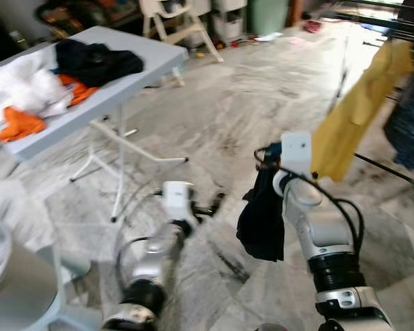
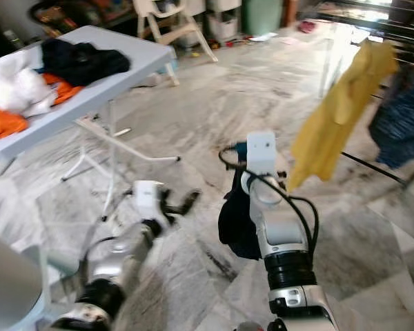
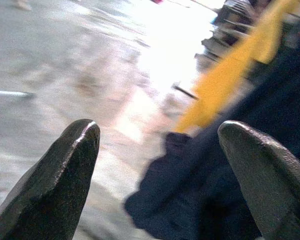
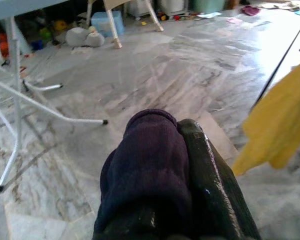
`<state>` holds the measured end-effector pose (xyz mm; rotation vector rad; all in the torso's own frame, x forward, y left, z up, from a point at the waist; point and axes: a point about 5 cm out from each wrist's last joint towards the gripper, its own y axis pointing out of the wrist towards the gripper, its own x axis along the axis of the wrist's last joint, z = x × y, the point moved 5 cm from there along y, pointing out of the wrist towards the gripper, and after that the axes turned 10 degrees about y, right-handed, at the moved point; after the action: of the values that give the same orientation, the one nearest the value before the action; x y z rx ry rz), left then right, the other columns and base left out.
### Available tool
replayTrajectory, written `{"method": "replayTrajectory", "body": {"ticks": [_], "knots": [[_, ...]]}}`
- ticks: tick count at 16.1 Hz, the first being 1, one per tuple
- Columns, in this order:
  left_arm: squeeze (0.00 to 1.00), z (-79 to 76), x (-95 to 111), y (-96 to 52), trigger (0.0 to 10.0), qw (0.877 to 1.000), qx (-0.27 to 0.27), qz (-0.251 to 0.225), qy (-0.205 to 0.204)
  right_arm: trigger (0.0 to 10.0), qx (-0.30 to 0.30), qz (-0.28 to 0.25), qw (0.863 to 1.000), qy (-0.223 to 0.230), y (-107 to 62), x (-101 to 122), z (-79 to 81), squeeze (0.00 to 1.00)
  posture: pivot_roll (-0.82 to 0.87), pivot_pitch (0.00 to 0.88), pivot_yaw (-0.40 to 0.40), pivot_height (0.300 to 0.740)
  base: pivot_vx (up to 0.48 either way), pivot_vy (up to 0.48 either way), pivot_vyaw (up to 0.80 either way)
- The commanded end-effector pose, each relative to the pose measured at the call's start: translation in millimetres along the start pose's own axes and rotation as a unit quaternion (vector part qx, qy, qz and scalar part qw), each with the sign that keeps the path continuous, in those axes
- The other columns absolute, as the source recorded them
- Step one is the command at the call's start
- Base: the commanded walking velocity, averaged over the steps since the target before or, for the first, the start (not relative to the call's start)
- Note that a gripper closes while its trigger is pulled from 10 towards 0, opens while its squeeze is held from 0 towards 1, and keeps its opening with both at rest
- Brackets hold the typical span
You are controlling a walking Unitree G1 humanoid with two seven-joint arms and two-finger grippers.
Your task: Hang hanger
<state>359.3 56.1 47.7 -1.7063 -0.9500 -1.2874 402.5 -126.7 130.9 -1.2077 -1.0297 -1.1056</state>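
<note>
One dark garment point(image 1: 261, 214) | clamped in right gripper point(image 4: 162, 165) | left gripper point(image 3: 160, 180) fingers apart

- The dark navy garment point(image 1: 262, 214) hangs bunched in a limp bundle from the right gripper point(image 1: 264, 160), well above the marble floor — its lower folds dangle beside the silver forearm.
- In the right wrist view the same cloth point(image 4: 147, 170) is a ribbed, purplish-navy roll draped over the top of a black finger point(image 4: 210, 185), clamped there — no hanger can be made out under the fabric.
- In the left wrist view the garment point(image 3: 215, 190) shows as a dark blue mass between the two spread fingertips point(image 3: 55, 185), not touched by them.
</note>
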Motion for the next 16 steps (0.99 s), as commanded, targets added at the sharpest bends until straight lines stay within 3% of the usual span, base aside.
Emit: {"method": "replayTrajectory", "body": {"ticks": [1, 5, 6, 9, 12, 14, 16], "knots": [[0.00, 5.4, 2, -3.2, 10.0, 1.000, 0.010, -0.005, 0.015, 0.0, 0.015, -0.039, 0.999, -0.008, 5.6, 20, 15.1, 0.00, -0.13, 0.022, 0.116, 0.740, 0.000, 0.000, 0.00], [0.00, -4.4, 23, -15.0, 10.0, 0.998, -0.012, -0.051, 0.047, 0.0, 0.052, -0.069, 0.996, -0.017, 25.9, 33, 42.5, 0.00, -0.09, 0.032, 0.120, 0.740, 0.000, 0.000, 0.00], [0.00, -10.1, 32, -21.8, 10.0, 0.993, -0.027, -0.079, 0.084, 0.0, 0.067, -0.076, 0.995, -0.011, 26.6, 31, 43.5, 0.00, -0.09, 0.030, 0.111, 0.740, 0.000, 0.000, 0.00], [0.00, -12.2, 58, -38.4, 10.0, 0.978, -0.020, -0.132, 0.163, 0.0, 0.080, -0.077, 0.994, -0.024, 23.0, 10, 33.2, 0.00, -0.08, 0.031, 0.106, 0.740, 0.000, 0.000, 0.00], [0.00, -4.7, 73, -55.0, 10.0, 0.967, -0.001, -0.146, 0.208, 0.0, 0.086, -0.088, 0.991, -0.057, 13.1, -5, 16.2, 0.00, -0.07, 0.034, 0.113, 0.740, 0.000, 0.000, 0.00], [0.00, -2.2, 66, -69.5, 10.0, 0.964, -0.017, -0.133, 0.231, 0.0, 0.093, -0.103, 0.988, -0.069, 5.7, -4, 5.1, 0.00, -0.07, 0.035, 0.122, 0.740, 0.000, 0.000, 0.00], [0.00, -4.7, 45, -82.5, 10.0, 0.970, -0.050, -0.097, 0.217, 0.0, 0.092, -0.126, 0.986, -0.059, 0.0, 8, 1.9, 0.00, -0.08, 0.038, 0.124, 0.740, 0.000, 0.000, 0.00]]}}
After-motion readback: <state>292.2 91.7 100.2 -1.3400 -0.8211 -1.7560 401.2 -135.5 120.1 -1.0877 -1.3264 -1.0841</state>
